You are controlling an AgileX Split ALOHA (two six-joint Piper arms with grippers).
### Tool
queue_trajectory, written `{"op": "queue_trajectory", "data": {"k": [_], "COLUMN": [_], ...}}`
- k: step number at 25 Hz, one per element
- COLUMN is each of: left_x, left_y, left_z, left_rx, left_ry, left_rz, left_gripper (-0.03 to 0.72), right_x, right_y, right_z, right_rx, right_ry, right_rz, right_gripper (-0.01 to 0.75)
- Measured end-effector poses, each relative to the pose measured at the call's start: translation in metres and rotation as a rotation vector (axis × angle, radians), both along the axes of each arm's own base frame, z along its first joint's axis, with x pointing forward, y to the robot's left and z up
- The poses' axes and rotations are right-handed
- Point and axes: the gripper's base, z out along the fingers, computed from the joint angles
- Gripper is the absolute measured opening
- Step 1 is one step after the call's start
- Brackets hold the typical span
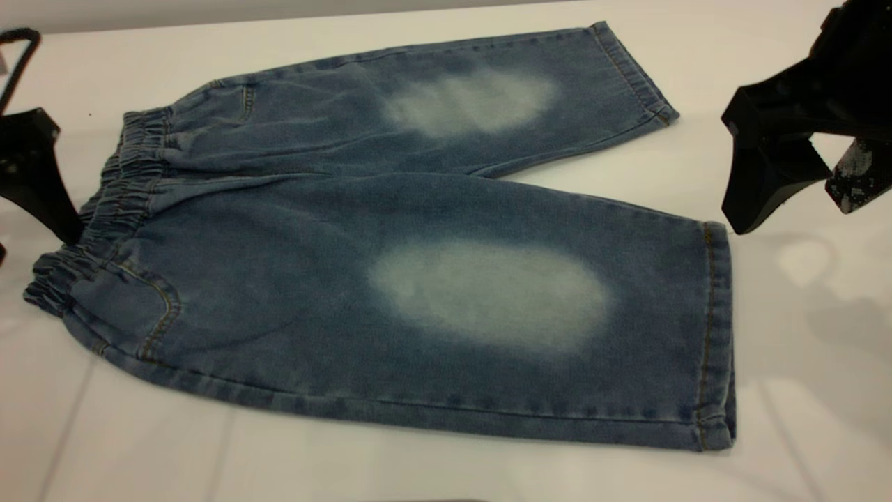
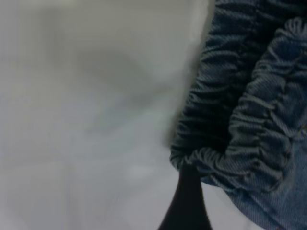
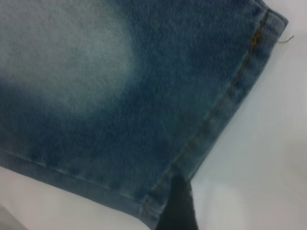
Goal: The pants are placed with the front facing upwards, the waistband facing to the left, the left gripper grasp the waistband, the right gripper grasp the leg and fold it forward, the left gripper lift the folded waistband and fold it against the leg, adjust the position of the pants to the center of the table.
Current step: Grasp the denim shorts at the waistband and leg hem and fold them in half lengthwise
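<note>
On the table (image 1: 801, 314) the pants (image 1: 418, 279) lie flat, front up, their long axis running from the left side to the right, waistband (image 1: 118, 202) toward the left edge and both hems toward the right. They are unfolded; each leg shows its pale oval, and the near leg (image 1: 488, 300) spreads wider than the far one. The table's near and side edges are cut off, so how centred the pants lie cannot be told.

The left gripper (image 1: 35, 174) is mostly out of view: one black finger slants down beside the waistband, at or touching its ruffled edge. In the left wrist view only a dark fingertip (image 2: 187, 201) shows, just under the gathered band; the gripper is released.

The right gripper (image 1: 801, 188) hangs near the right edge, just beyond the near leg's hem, fingers spread and released, holding nothing. The right wrist view shows one fingertip (image 3: 178, 206) at that hem's corner.
</note>
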Motion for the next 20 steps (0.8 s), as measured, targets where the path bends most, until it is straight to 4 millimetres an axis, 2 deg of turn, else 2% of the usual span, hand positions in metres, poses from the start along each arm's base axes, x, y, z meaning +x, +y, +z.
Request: {"op": "queue_trajectory", "data": {"k": [4, 11, 20], "left_x": [0.002, 0.001, 0.002], "left_y": [0.000, 0.001, 0.001], "left_z": [-0.011, -0.014, -0.037], "left_rx": [-0.016, -0.006, -0.003], "left_ry": [0.048, 0.064, 0.091], "left_rz": [-0.007, -0.016, 0.001], "left_gripper": [0.553, 0.553, 0.553], "right_x": [0.001, 0.002, 0.002], "right_y": [0.000, 0.000, 0.000], "right_z": [0.000, 0.000, 0.001], "right_rx": [0.003, 0.005, 0.006], "right_ry": [-0.010, -0.018, -0.024], "right_rz": [-0.002, -0.003, -0.003], "right_gripper": [0.538, 0.538, 0.538]}}
